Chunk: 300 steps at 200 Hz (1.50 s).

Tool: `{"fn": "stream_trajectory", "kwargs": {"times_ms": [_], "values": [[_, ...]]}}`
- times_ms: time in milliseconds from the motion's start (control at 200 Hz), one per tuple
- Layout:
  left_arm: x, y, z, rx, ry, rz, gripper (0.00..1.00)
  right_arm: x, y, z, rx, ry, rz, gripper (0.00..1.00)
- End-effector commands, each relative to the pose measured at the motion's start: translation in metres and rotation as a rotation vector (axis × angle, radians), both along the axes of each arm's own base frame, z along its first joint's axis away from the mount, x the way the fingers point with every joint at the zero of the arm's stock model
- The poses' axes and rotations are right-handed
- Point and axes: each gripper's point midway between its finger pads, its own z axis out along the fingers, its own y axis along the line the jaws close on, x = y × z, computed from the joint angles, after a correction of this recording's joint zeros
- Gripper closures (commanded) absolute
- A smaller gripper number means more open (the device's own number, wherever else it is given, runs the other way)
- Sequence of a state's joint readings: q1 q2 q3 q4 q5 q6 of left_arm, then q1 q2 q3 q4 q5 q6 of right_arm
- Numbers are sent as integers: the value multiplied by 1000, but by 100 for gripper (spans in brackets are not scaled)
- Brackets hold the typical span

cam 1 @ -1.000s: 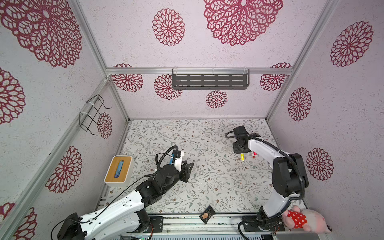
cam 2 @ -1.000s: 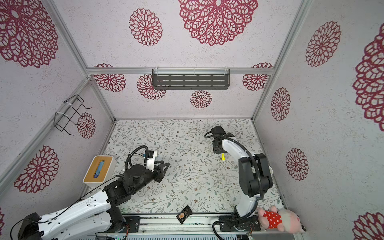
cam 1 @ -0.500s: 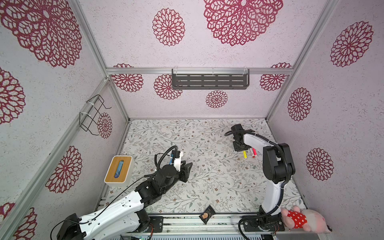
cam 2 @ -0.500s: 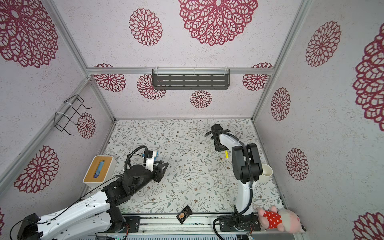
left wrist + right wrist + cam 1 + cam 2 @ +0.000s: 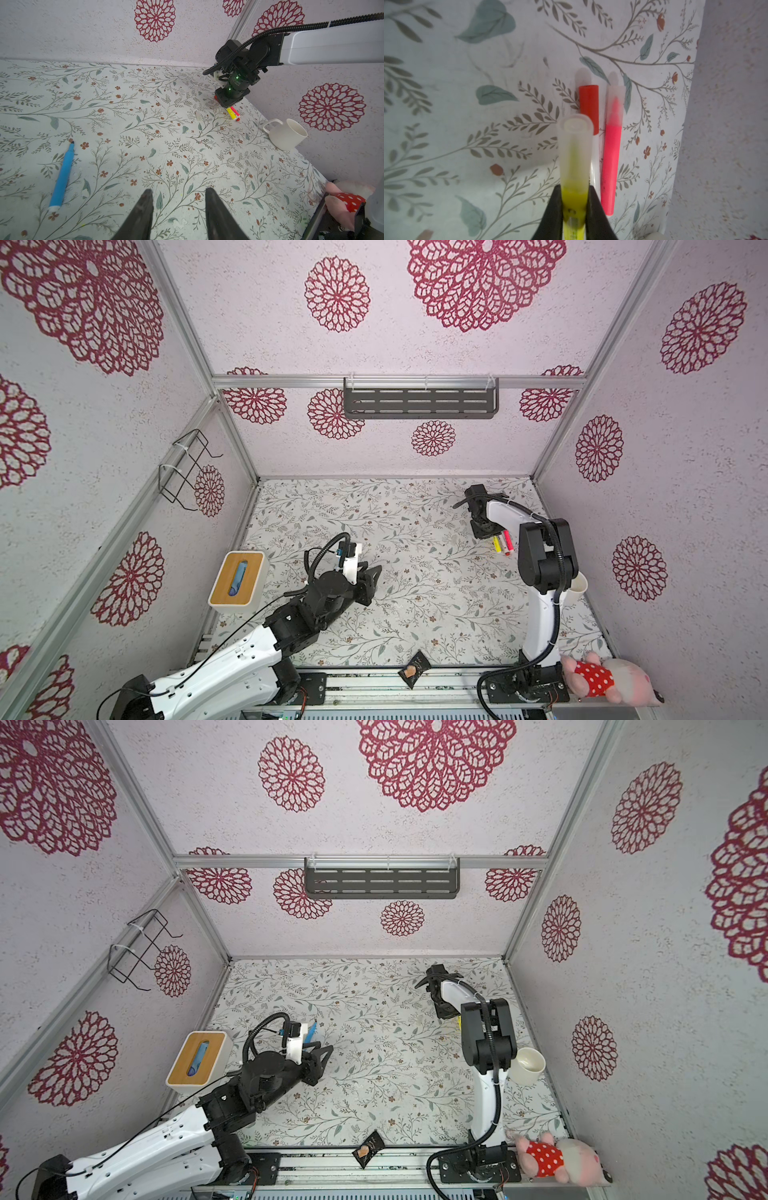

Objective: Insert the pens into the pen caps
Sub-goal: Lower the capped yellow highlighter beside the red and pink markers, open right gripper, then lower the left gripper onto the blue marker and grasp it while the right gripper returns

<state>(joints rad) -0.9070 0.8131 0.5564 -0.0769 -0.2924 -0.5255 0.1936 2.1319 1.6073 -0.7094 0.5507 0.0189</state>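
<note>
Fingers (image 5: pixel 554 207) of the right gripper (image 5: pixel 574 193) are clenched on the yellow pen (image 5: pixel 573 197), which wears a clear cap (image 5: pixel 575 137) over its tip and slants down toward the floral surface (image 5: pixel 187 145) at its far right side, near the wall. Just beside it lie the pink pen (image 5: pixel 611 162), also under a clear cap, and an orange-red pen (image 5: pixel 588 108) partly hidden behind the held one; the two lie side by side. Over the middle of the surface the left gripper (image 5: pixel 178 199) hovers with its fingers spread and nothing between them. Near it the blue pen (image 5: pixel 62 176) lies flat and uncapped, dark tip bare. One small pale cap (image 5: pixel 198 115) lies alone, nearer the right arm. A white mug (image 5: pixel 288 135) stands by the right wall.
</note>
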Motion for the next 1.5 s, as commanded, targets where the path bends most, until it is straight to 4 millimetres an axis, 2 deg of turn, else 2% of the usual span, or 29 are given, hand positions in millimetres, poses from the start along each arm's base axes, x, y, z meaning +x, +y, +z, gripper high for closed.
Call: {"fn": "stream_trajectory", "kwargs": {"times_ms": [0, 145, 175, 215, 245, 355, 475, 625, 761, 916, 1116, 1221, 1381, 1496], "values": [[-1, 10, -3, 5, -3, 29, 56, 3, -11, 14, -44, 7, -3, 98], [-2, 13, -2, -9, -7, 38, 56, 4, -10, 14, -37, 7, 1, 92], [-2, 14, -1, -12, -8, 39, 56, 4, -11, 14, -40, 9, 0, 87], [-3, 13, -2, -13, -6, 36, 56, 4, -10, 13, -43, 16, 3, 74], [-3, 13, -2, -11, -6, 36, 56, 4, -11, 12, -48, 18, 1, 68], [-3, 14, -1, -8, -5, 37, 56, 3, -13, 13, -60, 22, -5, 61], [-3, 15, -1, -6, -7, 42, 56, 0, -9, 21, -43, 6, -3, 60], [1, 17, -3, 18, 3, 67, 56, -3, 1, 41, -35, -40, 14, 60], [10, 25, -10, 60, 49, 124, 53, -9, 19, 61, 16, -99, 39, 60], [25, 34, -28, 96, 159, 166, 53, -17, 50, 75, 209, -168, 89, 60], [45, 63, -49, 126, 286, 282, 53, -35, 89, 92, 466, -215, 156, 58], [55, 68, -60, 116, 346, 290, 53, -43, 109, 101, 583, -223, 198, 58], [69, 74, -68, 149, 397, 307, 54, -49, 116, 114, 629, -242, 213, 57], [78, 81, -84, 165, 467, 326, 54, -59, 129, 119, 702, -253, 233, 57]]}}
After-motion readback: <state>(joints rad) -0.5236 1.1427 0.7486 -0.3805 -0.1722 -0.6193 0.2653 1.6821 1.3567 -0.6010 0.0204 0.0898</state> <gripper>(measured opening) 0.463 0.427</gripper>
